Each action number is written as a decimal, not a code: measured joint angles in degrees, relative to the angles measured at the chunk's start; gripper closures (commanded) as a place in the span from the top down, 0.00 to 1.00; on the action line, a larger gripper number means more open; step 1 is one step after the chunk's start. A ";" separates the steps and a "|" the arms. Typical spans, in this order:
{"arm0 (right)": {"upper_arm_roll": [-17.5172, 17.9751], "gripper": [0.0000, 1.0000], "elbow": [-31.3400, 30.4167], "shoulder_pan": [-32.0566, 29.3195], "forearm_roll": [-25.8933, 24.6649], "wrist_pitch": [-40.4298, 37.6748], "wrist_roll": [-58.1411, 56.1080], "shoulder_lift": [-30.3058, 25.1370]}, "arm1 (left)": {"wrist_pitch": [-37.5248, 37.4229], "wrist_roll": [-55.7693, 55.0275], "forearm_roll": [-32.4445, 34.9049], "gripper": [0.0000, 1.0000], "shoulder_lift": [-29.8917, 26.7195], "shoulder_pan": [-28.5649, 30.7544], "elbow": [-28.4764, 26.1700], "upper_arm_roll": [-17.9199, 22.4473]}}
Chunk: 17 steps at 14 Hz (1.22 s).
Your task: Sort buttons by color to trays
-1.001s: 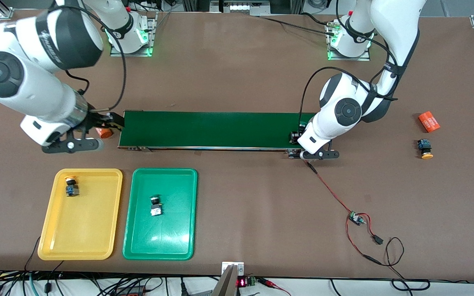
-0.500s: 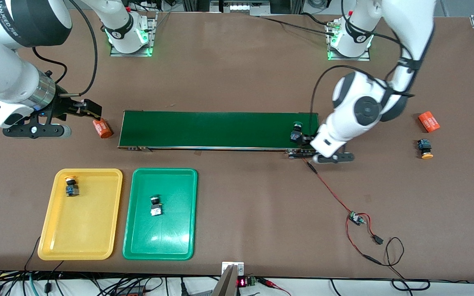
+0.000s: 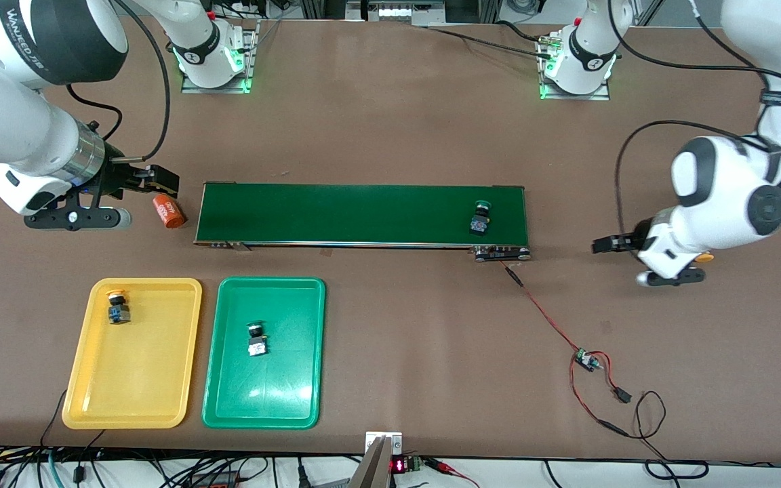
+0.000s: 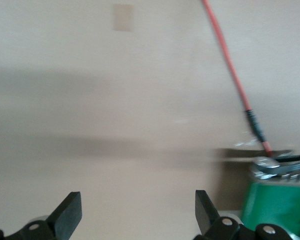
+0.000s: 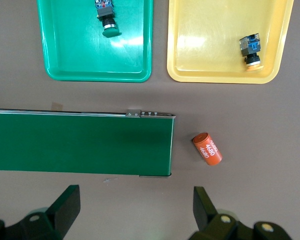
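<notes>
The bench (image 3: 390, 122) has a matt brown top, smooth and even. The yellow tray (image 3: 92, 400) and green tray (image 3: 262, 407) look like glossy plastic; the green one throws back bright spots of light. The belt (image 3: 336, 213) is dark green, dull and smooth, edged with a shiny metal strip. The orange cylinder (image 3: 167, 211) has a satin, printed skin. The arms' shells are glossy white plastic with black joints, and the right gripper (image 3: 153, 179) is matt black.
</notes>
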 measured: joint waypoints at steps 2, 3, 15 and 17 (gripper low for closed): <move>0.00 1.00 -0.04 0.00 0.01 0.03 0.00 0.05 | -0.60 6.12 0.00 1.00 0.00 4.18 -0.22 0.01; 0.00 1.00 -0.06 0.00 0.02 0.03 0.00 0.08 | -1.65 7.93 0.00 1.00 0.00 6.33 -0.26 0.03; 0.48 1.00 -8.51 0.71 1.24 10.94 0.09 0.04 | -7.13 11.93 3.82 1.00 -1.25 30.10 -9.27 -0.16; 0.74 1.00 -12.63 1.04 1.31 15.12 1.78 -0.93 | -6.33 13.01 5.18 1.00 -1.39 32.31 -9.86 -0.16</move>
